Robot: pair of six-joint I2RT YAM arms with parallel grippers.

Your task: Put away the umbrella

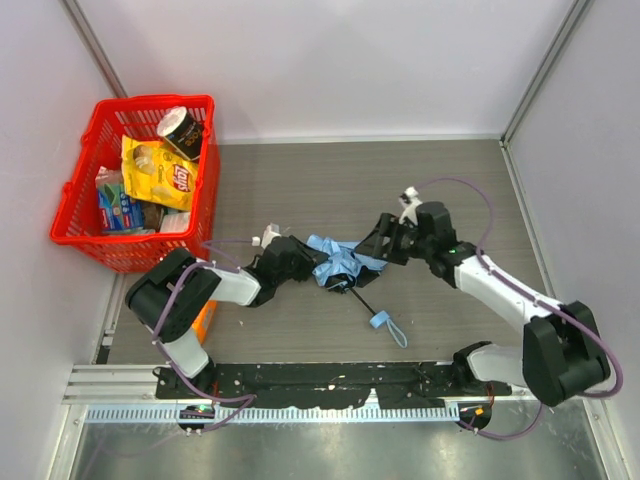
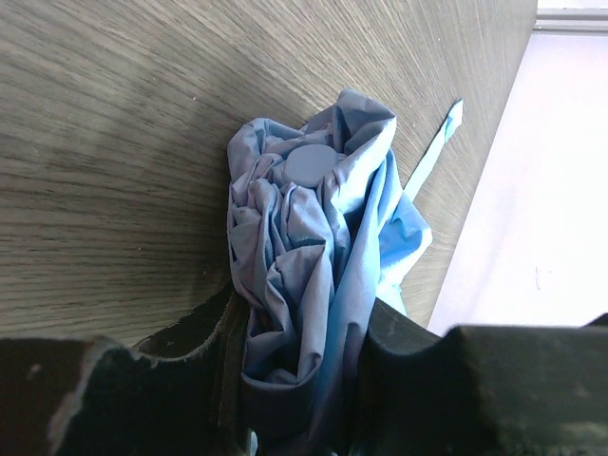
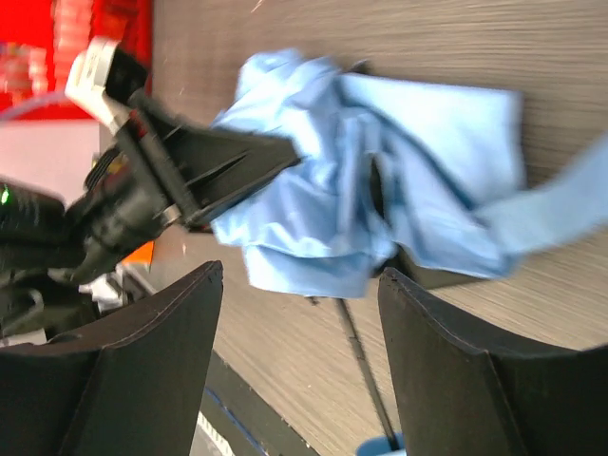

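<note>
Wood table (image 1: 450, 190), one umbrella (image 1: 335, 262), one basket (image 1: 135, 101)

A grey wood-grain tabletop (image 1: 300, 180) is closed in by plain white walls (image 1: 330, 60) along its far, left and right edges, with slim metal posts (image 1: 540, 70) at the far corners. A red basket (image 1: 150, 102) sits at the far left corner. A pale slotted rail (image 1: 300, 412) runs along the near edge. The light is soft and even.

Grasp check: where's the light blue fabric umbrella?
Top view, centre of the grey table: blue umbrella clamped in the left gripper, open right gripper at its right.
</note>
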